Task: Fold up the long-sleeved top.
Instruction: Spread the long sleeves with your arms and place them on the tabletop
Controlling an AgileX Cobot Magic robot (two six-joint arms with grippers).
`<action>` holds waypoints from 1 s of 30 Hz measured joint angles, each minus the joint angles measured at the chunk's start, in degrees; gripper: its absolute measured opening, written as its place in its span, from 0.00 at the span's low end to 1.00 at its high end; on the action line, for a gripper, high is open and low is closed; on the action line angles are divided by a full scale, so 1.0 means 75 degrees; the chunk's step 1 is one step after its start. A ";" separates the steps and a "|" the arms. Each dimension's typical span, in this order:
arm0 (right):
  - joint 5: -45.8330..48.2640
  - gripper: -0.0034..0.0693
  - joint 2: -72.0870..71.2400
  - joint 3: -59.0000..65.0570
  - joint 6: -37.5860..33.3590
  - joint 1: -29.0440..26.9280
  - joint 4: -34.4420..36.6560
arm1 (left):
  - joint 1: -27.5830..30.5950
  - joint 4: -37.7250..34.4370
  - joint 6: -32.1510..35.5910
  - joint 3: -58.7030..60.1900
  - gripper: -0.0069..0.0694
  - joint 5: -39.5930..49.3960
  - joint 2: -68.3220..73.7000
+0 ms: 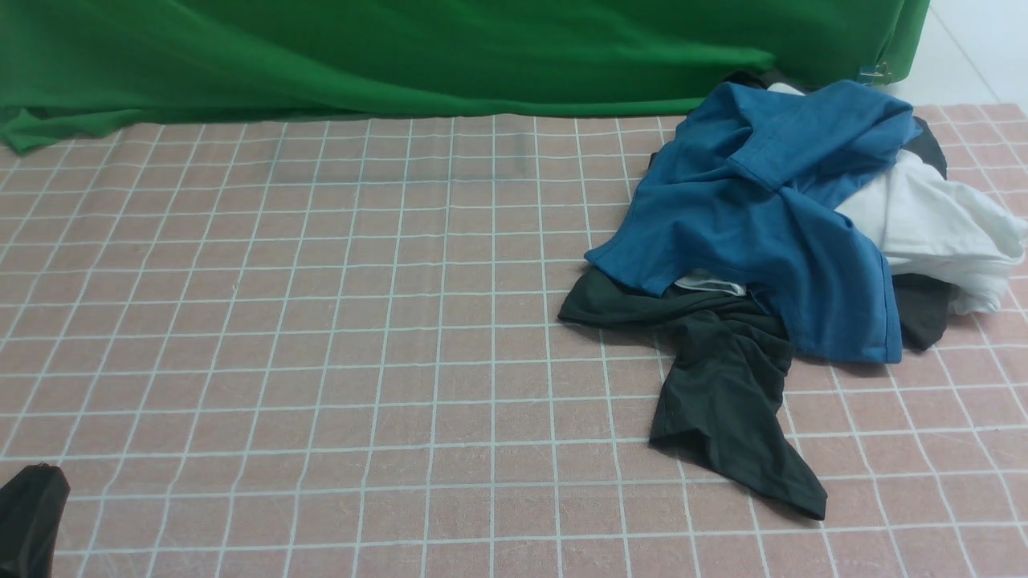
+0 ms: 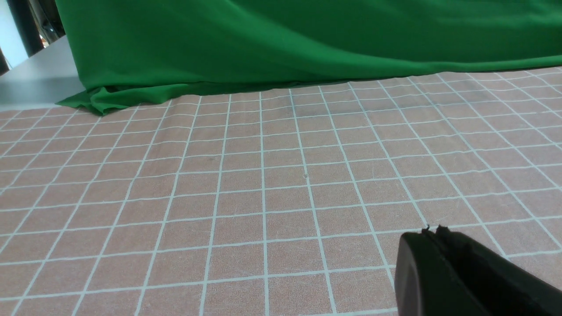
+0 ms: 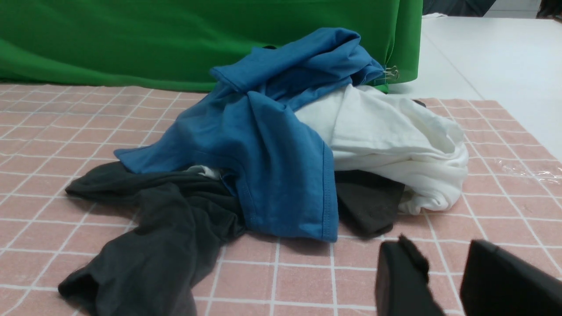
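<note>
Pink table [image 1: 321, 321] — nothing folded yet: long-sleeved top [image 1: 723, 385] is lying bunched under blue shirt [image 1: 747, 209]; left jaws together, right jaws apart, empty.

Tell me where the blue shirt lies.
Front view, right side: the blue shirt lies atop a dark garment, beside a white garment, near the green backdrop.

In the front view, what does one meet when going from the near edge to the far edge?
The left gripper → dark long-sleeved top → blue shirt → green cloth.
</note>
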 joint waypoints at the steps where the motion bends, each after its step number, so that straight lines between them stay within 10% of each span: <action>1: 0.0000 0.38 0.0000 0.0000 0.0000 0.0000 0.0000 | 0.0000 0.0000 0.0000 0.0000 0.12 0.0000 0.0000; 5: 0.0000 0.38 0.0000 0.0000 0.0000 0.0000 0.0000 | 0.0000 -0.0094 -0.0062 0.0003 0.12 -0.0269 0.0000; 13: 0.0000 0.38 0.0000 0.0000 0.0000 0.0000 0.0000 | 0.0000 -0.3318 -0.1801 0.0003 0.12 -0.2144 0.0000; 24: 0.0000 0.38 0.0000 0.0000 0.0000 0.0000 0.0000 | 0.0000 -0.3442 -0.3133 0.0003 0.12 -0.2539 0.0000; 30: 0.0000 0.38 0.0000 0.0000 0.0000 0.0000 0.0000 | 0.0000 -0.1779 -0.3204 -0.0685 0.12 -0.2286 -0.0007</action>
